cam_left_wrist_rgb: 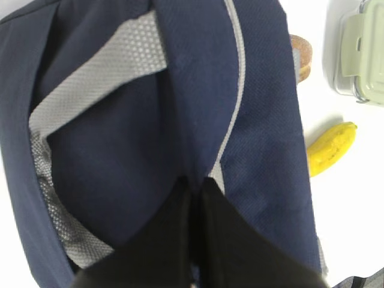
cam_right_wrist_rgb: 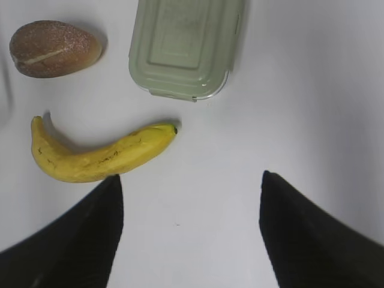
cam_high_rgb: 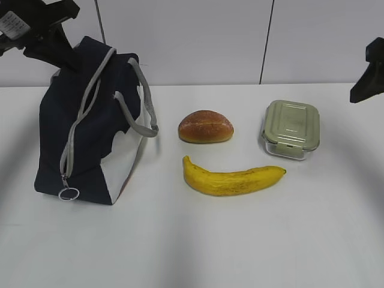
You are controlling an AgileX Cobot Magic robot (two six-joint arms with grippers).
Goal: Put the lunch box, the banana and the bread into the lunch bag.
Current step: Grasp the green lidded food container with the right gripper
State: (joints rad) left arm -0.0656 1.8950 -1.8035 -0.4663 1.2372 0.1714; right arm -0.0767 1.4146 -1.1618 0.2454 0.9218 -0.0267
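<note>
The navy lunch bag (cam_high_rgb: 90,132) stands at the left of the white table, its metal ring zipper pull (cam_high_rgb: 69,193) hanging at the lower front. My left gripper (cam_high_rgb: 63,57) is at the bag's top. In the left wrist view it (cam_left_wrist_rgb: 197,183) is shut on a fold of the bag's navy fabric (cam_left_wrist_rgb: 120,150). The bread (cam_high_rgb: 205,126) lies right of the bag, the banana (cam_high_rgb: 234,179) in front of it, and the green-lidded lunch box (cam_high_rgb: 291,128) further right. My right gripper (cam_right_wrist_rgb: 189,186) is open and empty, above the table near the banana (cam_right_wrist_rgb: 102,156) and the lunch box (cam_right_wrist_rgb: 186,45).
The bag's grey strap handles (cam_high_rgb: 144,102) hang down towards the bread. A white wall with dark seams (cam_high_rgb: 267,42) rises behind the table. Bare table surface (cam_high_rgb: 240,240) lies in front of the banana.
</note>
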